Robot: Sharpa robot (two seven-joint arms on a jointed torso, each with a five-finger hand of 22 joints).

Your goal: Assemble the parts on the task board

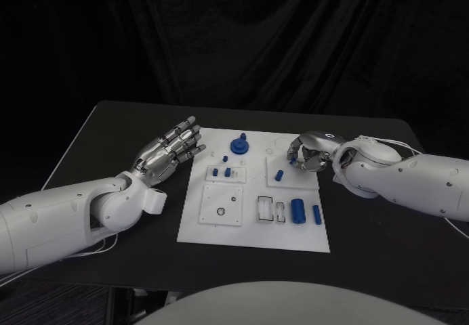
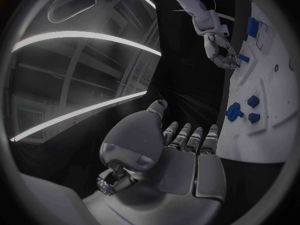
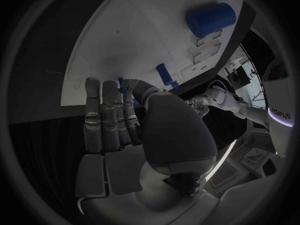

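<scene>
The left hand (image 1: 171,150), fingers straight and spread wide, holds nothing and hovers left of the board (image 1: 256,233) at frame centre on the tabletop (image 1: 391,257). The right hand (image 1: 311,152), fingers curled downward, pinches a small blue part (image 3: 121,82) over the board's upper right.

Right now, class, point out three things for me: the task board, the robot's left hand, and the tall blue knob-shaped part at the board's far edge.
task board (image 1: 249,233): head view, bare near strip of the plate.
left hand (image 1: 168,152): head view, middle of the palm.
blue knob-shaped part (image 1: 240,144): head view, its round base.
</scene>
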